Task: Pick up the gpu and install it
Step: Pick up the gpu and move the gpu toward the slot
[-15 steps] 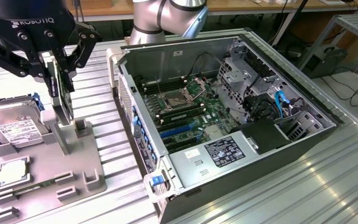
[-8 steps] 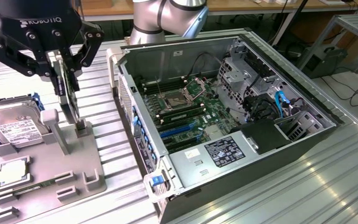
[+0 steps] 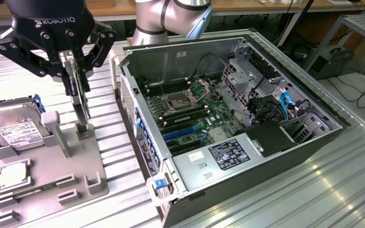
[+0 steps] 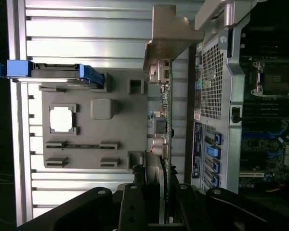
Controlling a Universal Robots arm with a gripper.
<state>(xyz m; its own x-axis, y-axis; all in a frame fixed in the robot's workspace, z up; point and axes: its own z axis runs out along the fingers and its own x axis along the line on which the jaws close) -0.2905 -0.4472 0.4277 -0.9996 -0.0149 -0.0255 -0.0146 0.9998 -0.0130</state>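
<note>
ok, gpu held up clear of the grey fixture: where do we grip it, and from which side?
We grip the top edge of the gpu, coming from straight above, with the fingers on its two flat faces. It is held thin and upright on edge, with its lower edge clear of the fixture and its top edge in the gripper.

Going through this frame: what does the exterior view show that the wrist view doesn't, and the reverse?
Exterior view: the arm's silver joint, the hard drive's white label, and a blue cable inside the open case.
Wrist view: the gpu's silver end bracket.
Both: the end effector shut on the edge-on gpu, the grey fixture, the perforated rear panel, the CPU chip and the motherboard socket.
</note>
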